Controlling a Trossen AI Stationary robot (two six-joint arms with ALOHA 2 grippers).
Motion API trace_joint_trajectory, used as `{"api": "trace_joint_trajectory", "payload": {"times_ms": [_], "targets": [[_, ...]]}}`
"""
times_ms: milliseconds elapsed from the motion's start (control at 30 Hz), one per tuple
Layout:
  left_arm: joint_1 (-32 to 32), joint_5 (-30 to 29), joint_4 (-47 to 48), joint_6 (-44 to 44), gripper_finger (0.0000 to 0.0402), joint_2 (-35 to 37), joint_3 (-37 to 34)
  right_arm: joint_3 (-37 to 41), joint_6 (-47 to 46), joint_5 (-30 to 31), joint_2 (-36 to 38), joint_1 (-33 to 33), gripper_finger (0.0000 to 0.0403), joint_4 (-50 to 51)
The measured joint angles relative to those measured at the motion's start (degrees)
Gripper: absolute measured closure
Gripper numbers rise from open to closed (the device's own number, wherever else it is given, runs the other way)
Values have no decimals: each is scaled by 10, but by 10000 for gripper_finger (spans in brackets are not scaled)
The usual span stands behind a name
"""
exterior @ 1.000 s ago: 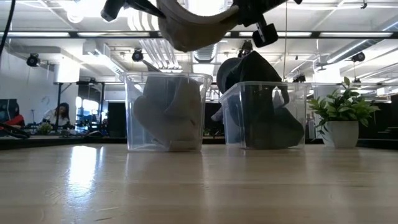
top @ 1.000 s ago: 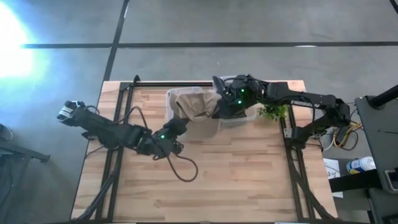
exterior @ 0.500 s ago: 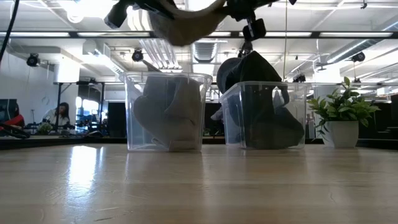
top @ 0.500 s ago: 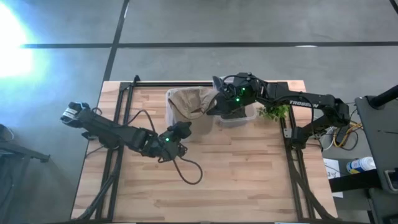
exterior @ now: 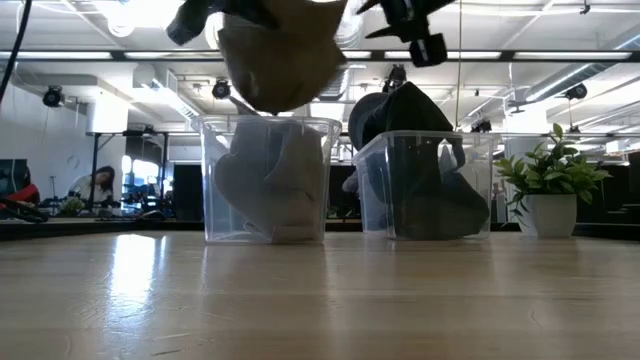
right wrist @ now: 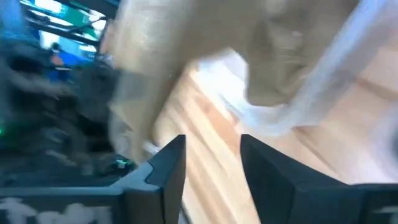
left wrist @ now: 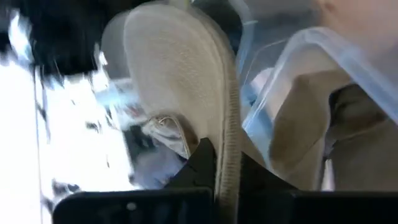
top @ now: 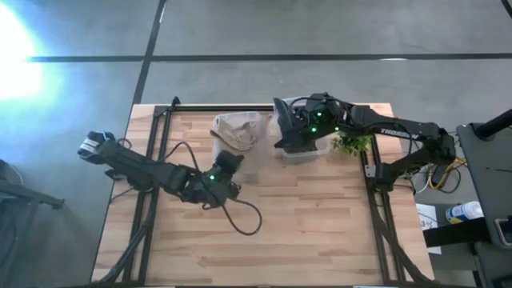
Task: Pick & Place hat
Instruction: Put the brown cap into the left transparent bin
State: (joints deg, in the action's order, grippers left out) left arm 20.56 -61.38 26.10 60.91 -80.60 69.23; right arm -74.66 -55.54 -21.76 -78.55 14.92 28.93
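Observation:
A tan hat (top: 238,130) hangs just above the left clear bin (exterior: 312,150), which holds more pale hats (exterior: 268,185). My left gripper (top: 230,161) is at the hat's near side and is shut on its brim; in the low view the hat (exterior: 280,58) droops from the top of the picture. My right gripper (top: 281,138) stands open beside the hat, over the right clear bin (exterior: 425,190) of dark hats. Nothing is between its fingers (right wrist: 168,168). My left gripper pinches the hat's stitched brim edge (left wrist: 229,134) between its two fingers (left wrist: 200,163). It comes in slanting from the table's near left. The hat hangs clear of the bin's rim, its crown sagging below the brim.
A small potted plant (top: 352,144) stands right of the dark-hat bin. A black cable (top: 240,216) loops on the wood behind my left arm. The near half of the table (top: 304,232) is bare wood.
My right gripper has let go of the tan hat and drawn back toward the right bin. The hat, held only by my right gripper a second ago, has swung left and now sags from my left gripper alone, above the left bin.

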Motion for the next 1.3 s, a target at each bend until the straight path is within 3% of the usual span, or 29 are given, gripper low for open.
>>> {"api": "trace_joint_trajectory", "payload": {"times_ms": [133, 233, 400, 500, 667, 867, 1067, 1300], "targets": [[-6, -23, -4, -171, 393, 15, 40, 0, 27, 43, 37, -1, 236, 37], [-18, -15, -4, -356, 393, 25, 96, 0, 28, 86, 71, -1, 225, 69], [-72, 119, 17, -767, 393, 70, 155, 0, 13, 161, 110, -7, 217, 110], [-98, 156, 16, -899, 392, 95, 135, 0, 11, 176, 123, -8, 218, 113], [-128, 166, -64, -998, 392, 118, 62, 1, 20, 199, 128, -10, 220, 113], [-153, 162, -201, -1012, 392, 121, -42, 1, 35, 205, 128, -11, 218, 113], [-158, 104, -184, -1027, 392, 124, -113, 1, 41, 205, 128, -11, 218, 114], [-155, 62, -118, -974, 392, 148, -89, 1, 46, 204, 128, -16, 219, 117]]}}
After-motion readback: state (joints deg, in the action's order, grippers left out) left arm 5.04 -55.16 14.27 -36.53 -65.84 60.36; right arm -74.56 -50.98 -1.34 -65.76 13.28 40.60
